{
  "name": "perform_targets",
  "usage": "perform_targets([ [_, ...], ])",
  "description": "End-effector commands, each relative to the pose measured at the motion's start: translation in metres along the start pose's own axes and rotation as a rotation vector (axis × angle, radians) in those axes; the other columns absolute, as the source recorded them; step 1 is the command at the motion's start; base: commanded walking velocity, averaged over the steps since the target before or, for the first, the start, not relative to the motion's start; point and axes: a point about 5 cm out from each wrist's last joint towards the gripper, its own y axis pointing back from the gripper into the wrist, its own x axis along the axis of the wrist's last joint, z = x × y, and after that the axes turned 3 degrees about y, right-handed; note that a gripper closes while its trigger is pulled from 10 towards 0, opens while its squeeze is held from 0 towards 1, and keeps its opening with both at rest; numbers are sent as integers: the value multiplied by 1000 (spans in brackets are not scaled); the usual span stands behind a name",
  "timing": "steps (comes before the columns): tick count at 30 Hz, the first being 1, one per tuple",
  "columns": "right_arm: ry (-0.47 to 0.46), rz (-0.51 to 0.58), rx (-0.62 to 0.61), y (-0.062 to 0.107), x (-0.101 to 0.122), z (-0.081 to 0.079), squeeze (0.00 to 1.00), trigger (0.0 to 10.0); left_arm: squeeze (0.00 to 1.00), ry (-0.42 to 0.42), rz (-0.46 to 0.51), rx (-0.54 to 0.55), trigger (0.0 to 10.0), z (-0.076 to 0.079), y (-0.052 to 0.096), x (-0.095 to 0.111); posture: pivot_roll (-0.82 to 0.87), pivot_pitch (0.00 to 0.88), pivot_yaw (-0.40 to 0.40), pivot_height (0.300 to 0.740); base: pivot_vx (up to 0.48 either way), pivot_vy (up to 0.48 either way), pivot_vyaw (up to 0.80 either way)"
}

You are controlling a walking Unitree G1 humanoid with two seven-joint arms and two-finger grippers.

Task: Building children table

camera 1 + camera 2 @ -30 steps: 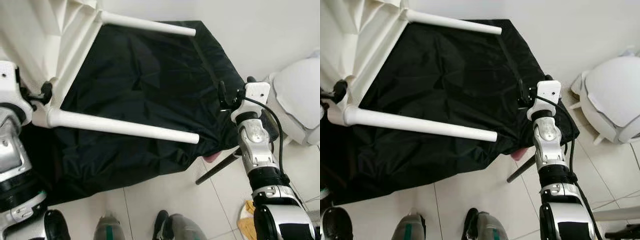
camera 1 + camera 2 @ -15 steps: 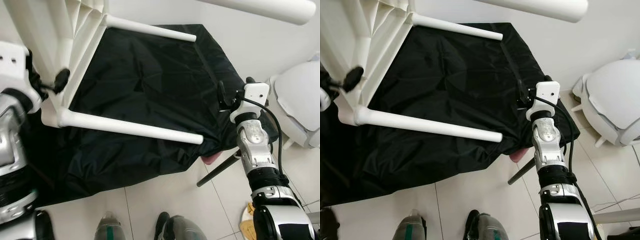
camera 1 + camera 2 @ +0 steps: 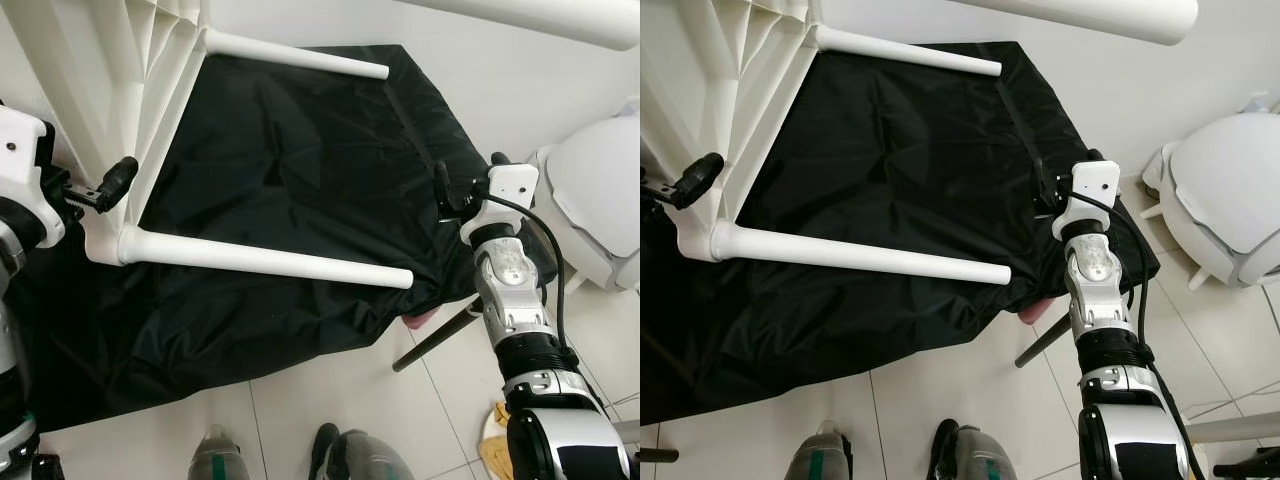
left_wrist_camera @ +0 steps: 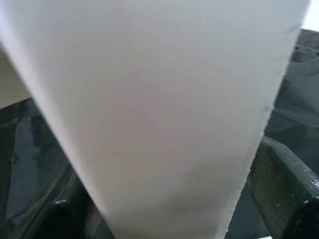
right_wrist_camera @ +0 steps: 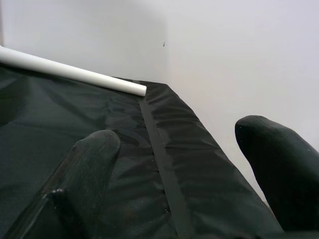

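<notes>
We see the white children's table (image 3: pixel 130 120) tipped on its side at the upper left of the left eye view, its ribbed underside facing the middle of the frame and its round legs pointing toward the right. One leg (image 3: pixel 265 262) runs across the middle of the frame over a black cloth (image 3: pixel 300 150) spread over the work table (image 3: pixel 330 390); a second leg (image 3: pixel 295 55) lies near the top, and a third (image 3: pixel 1090 15) crosses the upper right corner of the right eye view.

Our left gripper (image 3: pixel 95 195) sits at the left edge, its fingers pinching the table's white frame edge close to where the middle leg joins. In the left wrist view that white part lies between the two black fingers (image 4: pixel 286 194).

Our right gripper (image 5: pixel 184 169) hovers over the cloth's right edge, fingers spread apart and holding nothing. A white rounded object (image 3: pixel 1230 190) stands at the right edge.
</notes>
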Motion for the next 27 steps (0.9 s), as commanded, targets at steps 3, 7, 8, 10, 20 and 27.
perform_targets([
  [3,-7,1,18,-1,0,-3,0,10000,0,29,34,-209,10000,22,0,6,113,104,-65,740,0,0,0],
  [7,-10,4,24,-1,1,-5,0,10000,0,83,100,-300,10000,38,-5,18,111,107,-58,740,0,0,0],
  [8,-11,4,24,0,1,-5,0,10000,0,100,117,-318,10000,41,-6,21,111,108,-54,740,0,0,0],
  [10,-13,3,23,1,0,-6,0,10000,0,130,138,-344,10000,44,-8,25,112,111,-47,740,0,0,0],
  [20,-22,-3,19,5,-2,-8,0,10000,0,129,146,-427,10000,56,-15,32,105,116,-24,740,0,0,0],
  [27,-22,-20,18,11,-7,-6,0,10000,0,154,93,-473,10000,49,0,25,106,114,-20,740,0,0,0],
])
